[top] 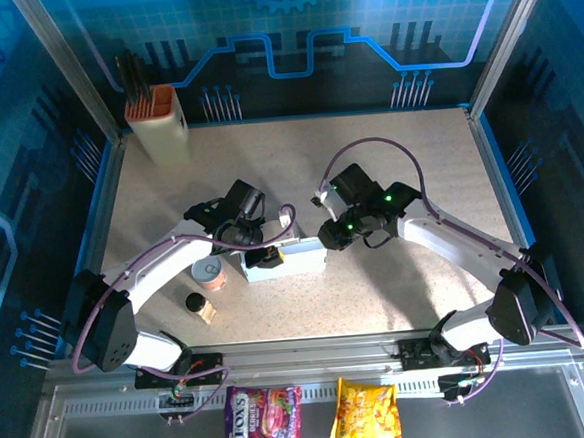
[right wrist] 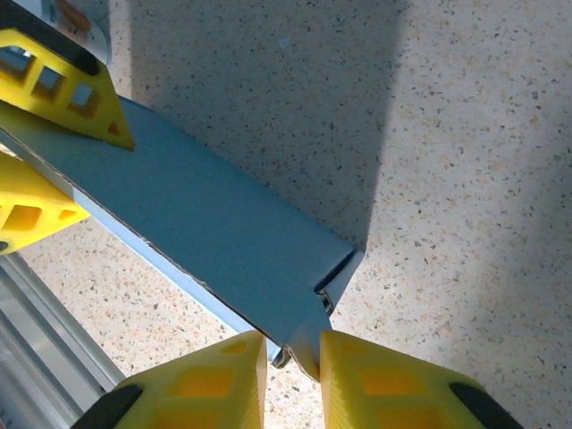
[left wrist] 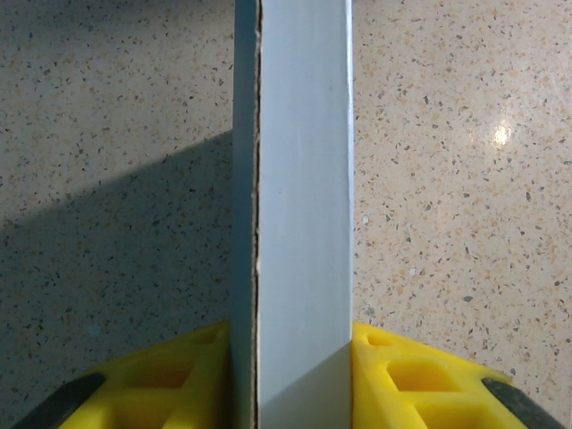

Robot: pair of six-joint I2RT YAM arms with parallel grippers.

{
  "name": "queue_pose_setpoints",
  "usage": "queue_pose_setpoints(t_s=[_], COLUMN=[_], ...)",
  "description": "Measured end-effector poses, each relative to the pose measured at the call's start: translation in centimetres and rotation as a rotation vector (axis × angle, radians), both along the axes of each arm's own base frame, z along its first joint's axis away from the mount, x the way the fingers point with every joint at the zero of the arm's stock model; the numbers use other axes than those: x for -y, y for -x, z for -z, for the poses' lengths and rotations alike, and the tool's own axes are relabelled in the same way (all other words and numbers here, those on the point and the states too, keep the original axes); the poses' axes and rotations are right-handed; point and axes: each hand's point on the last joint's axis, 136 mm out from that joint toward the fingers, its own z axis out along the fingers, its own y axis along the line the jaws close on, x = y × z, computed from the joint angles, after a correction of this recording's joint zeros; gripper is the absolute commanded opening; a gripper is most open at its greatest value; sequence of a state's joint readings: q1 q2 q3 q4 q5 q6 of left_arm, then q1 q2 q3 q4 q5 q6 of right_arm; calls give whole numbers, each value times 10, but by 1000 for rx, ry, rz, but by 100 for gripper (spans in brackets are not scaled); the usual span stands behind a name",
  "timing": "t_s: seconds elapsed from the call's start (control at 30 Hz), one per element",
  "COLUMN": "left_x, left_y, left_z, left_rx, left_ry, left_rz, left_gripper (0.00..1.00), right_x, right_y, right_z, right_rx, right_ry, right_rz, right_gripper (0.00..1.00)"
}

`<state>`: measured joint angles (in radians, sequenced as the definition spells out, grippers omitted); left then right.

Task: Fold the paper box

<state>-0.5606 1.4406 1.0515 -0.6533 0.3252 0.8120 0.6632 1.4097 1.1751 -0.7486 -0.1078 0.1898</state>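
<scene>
The paper box (top: 293,259) is a long, flat, white-grey carton lying across the table's middle, held between both arms. My left gripper (top: 258,253) is shut on its left end. In the left wrist view the box (left wrist: 302,179) stands edge-on and runs straight away from the gripper (left wrist: 290,380), squeezed between the yellow fingers (left wrist: 411,375). My right gripper (top: 325,239) is at the box's right end. In the right wrist view the box (right wrist: 206,223) runs diagonally, and its corner flap (right wrist: 344,268) sits pinched between the right gripper (right wrist: 295,375). The left gripper's fingers (right wrist: 67,89) clamp the far end.
A cream holder with an orange top (top: 160,123) stands at the back left. A small can (top: 212,275) and a dark-capped bottle (top: 198,306) sit just left of the box. Two snack bags (top: 263,418) (top: 366,414) lie just beyond the front rail.
</scene>
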Motion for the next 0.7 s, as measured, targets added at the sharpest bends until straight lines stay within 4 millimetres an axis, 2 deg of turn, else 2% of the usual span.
queue_pose_setpoints(t_s=[0.33, 0.7], left_x=[0, 0], left_y=[0, -1], left_z=[0, 0], left_rx=[0, 7], left_ry=[0, -4], left_rz=[0, -3], left_gripper=[34, 34], right_x=[-1, -1], right_y=[1, 0], right_z=[1, 2], right_rx=[2, -36], right_ry=[21, 1], right_rz=[54, 168], right_gripper=[23, 9])
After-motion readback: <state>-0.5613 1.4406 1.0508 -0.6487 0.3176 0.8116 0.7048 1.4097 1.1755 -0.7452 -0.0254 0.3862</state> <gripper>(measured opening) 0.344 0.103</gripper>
